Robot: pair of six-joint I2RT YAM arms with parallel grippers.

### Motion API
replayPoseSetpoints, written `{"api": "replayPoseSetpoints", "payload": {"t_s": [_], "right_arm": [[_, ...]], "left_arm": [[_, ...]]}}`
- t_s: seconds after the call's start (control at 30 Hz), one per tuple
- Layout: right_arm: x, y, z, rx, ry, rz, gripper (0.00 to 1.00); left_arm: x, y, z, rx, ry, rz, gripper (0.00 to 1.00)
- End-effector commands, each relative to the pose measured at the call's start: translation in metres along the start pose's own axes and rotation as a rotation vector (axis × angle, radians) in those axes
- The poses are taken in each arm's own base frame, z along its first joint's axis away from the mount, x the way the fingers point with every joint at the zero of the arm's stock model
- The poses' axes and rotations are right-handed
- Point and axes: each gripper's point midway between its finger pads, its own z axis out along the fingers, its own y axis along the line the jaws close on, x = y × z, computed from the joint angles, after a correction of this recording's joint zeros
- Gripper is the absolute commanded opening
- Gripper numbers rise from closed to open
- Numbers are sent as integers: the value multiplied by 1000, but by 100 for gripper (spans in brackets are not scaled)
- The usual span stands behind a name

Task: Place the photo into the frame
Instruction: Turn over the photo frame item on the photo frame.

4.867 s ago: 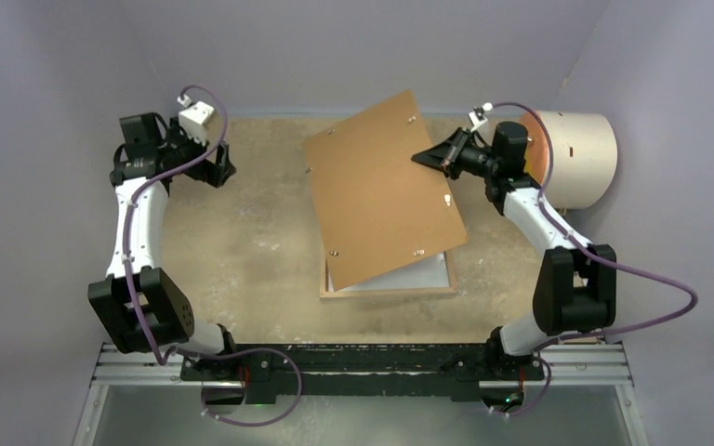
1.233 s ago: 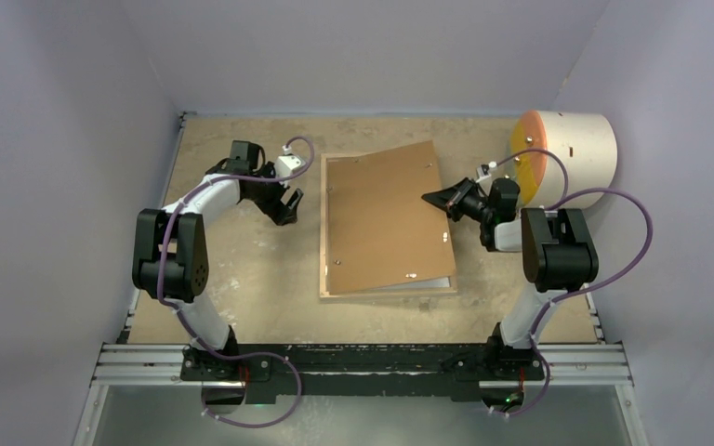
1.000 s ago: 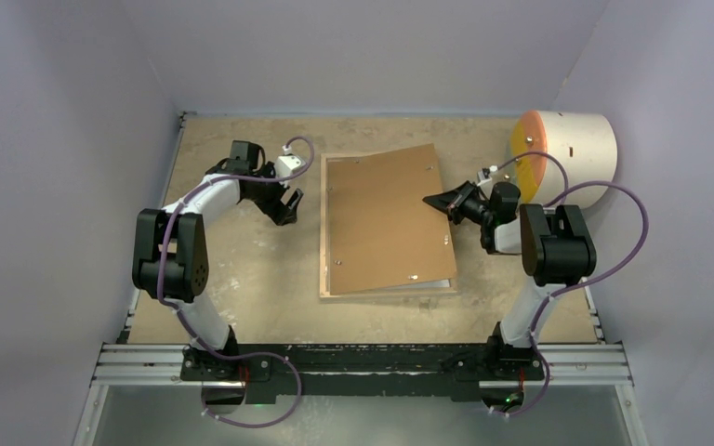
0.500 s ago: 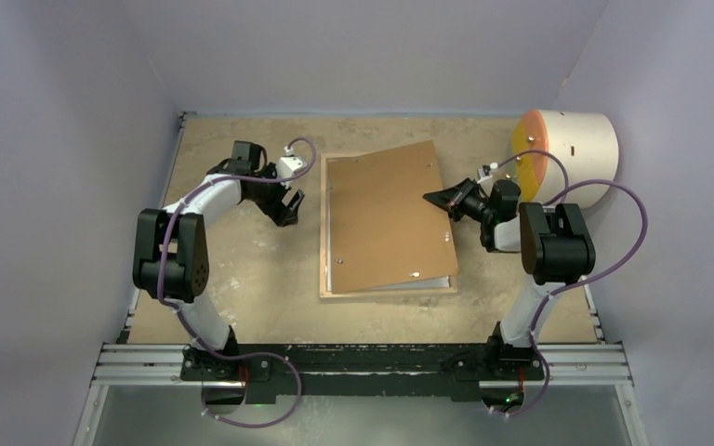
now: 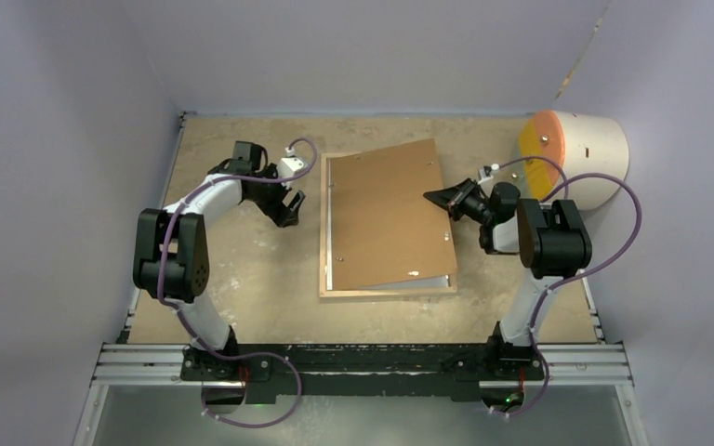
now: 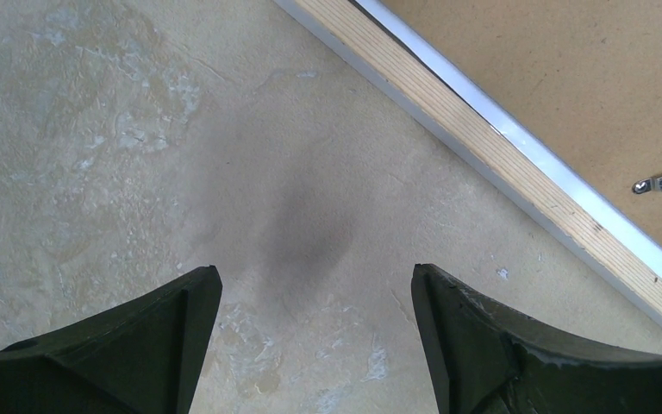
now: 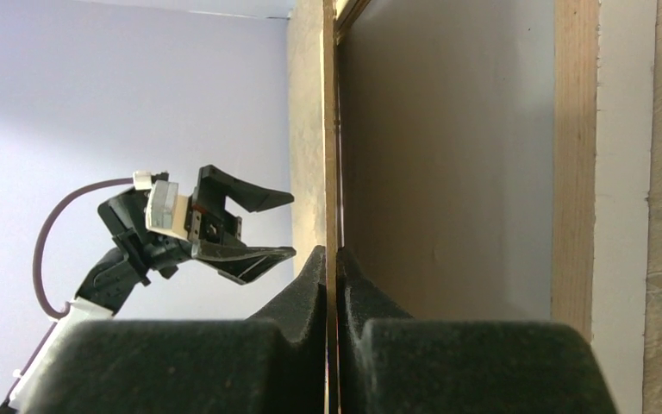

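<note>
**A:** From above, what's the step?

**B:** Closing up, I'd judge. The right fingers [image 5: 430,197] are pinched shut on the right edge of the backing board [image 5: 386,218]. It slants over the frame [image 5: 386,293], which lies back-up on the tabletop [image 5: 242,279]. The left fingers [image 5: 294,210] hover just left of the frame. Lower the held edge slowly, so the board drops inside the rim and not onto it.

**A:** And the photo?

**B:** I can't make it out. A pale strip under the board, base-ward of the right fingers, may be the photo or the pane.

**A:** The left wrist view?

**B:** It shows the left fingers spread wide and holding nothing. The frame's wood rail runs just ahead-right of them, with a small metal clip [image 6: 658,181] on the board beyond.

**A:** The right wrist view?

**B:** It alone shows the thin board edge nipped between the fingertips, and the shaded gap beneath the board.
</note>
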Motion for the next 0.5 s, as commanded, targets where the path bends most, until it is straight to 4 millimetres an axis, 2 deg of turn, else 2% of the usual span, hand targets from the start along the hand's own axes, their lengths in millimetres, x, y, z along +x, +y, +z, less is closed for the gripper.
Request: {"api": "replayPoseSetpoints", "payload": {"t_s": [0.0,0.17,0.27,0.47], "right_arm": [[-3,16,4,-47,-19,14,0],[5,10,9,-16,2,-5,0],[20,9,17,-3,32,-15,0],[36,8,29,25,53,-44,0]], "left_arm": [[-15,2,-3,-1,-28,38,85],[-16,2,-3,-1,-26,39,85],[-14,2,-2,-2,-22,38,85],[-3,5,4,-15,7,40,86]]}}
